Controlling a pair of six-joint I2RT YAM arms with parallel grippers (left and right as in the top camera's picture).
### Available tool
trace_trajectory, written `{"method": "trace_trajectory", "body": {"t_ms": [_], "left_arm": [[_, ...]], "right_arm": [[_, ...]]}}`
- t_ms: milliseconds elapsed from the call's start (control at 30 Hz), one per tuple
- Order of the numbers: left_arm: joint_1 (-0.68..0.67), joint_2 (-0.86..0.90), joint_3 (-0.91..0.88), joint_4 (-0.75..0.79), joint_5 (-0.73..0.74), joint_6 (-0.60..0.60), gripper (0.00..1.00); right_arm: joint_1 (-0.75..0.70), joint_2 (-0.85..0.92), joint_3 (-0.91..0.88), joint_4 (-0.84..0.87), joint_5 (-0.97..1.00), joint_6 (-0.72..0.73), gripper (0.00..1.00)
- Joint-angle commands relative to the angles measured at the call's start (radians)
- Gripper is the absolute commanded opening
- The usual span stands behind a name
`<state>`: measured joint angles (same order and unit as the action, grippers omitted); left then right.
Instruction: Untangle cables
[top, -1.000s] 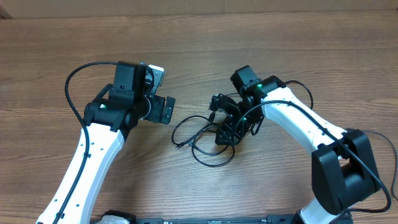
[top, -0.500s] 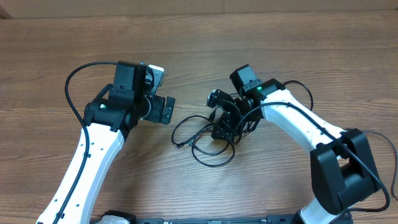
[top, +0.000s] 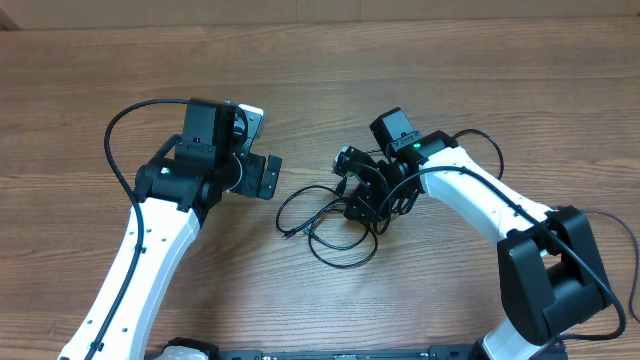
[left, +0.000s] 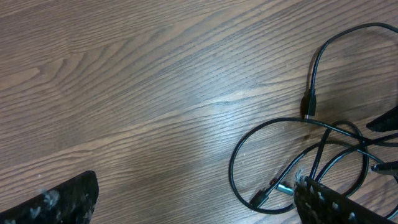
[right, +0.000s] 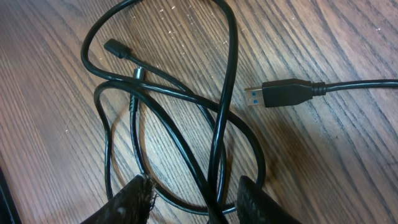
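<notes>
Cables (top: 322, 212) lie in a loose black tangle on your wood-grain table (top: 450, 60). They sit near its middle, between the two arms and closest to the right one.

Your left gripper (top: 262, 177) hangs beside the pile's left edge with its jaws spread wide and nothing held. In the left wrist view its dark fingers (left: 65, 199) sit at the lower corners with wood and part of a cable loop between them.

Your right gripper (top: 365, 208) is at the tangle's right side, jaws partly apart. In the right wrist view two or three strands run through the gap between its textured fingers (right: 134, 202). You cannot tell whether either pad presses them.

The cables are thin, round and glossy, lying in overlapping loops with no single long axis. A flat USB plug (right: 283, 93) with a blue insert points left in the right wrist view. A smaller plug (right: 115, 46) lies at the loops' upper left.
</notes>
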<state>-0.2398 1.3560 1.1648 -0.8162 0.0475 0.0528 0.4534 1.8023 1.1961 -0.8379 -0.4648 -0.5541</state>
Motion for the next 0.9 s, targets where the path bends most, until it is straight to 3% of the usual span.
{"method": "trace_trajectory", "body": {"t_ms": [0, 300, 433, 700, 867], "left_arm": [[0.004, 0.003, 0.009, 0.002, -0.003, 0.012, 1.00], [0.004, 0.003, 0.009, 0.001, -0.003, 0.012, 1.00], [0.004, 0.003, 0.009, 0.002, -0.003, 0.012, 1.00], [0.004, 0.003, 0.009, 0.002, -0.003, 0.012, 1.00], [0.004, 0.003, 0.009, 0.002, -0.003, 0.012, 1.00]], "right_arm": [[0.005, -0.005, -0.005, 0.003, -0.008, -0.005, 0.42], [0.005, -0.005, -0.005, 0.003, -0.008, -0.005, 0.22], [0.005, -0.005, -0.005, 0.008, -0.008, -0.004, 0.04], [0.005, -0.005, -0.002, 0.007, 0.024, 0.004, 0.04], [0.005, -0.008, 0.089, -0.038, 0.087, 0.079, 0.04]]}}
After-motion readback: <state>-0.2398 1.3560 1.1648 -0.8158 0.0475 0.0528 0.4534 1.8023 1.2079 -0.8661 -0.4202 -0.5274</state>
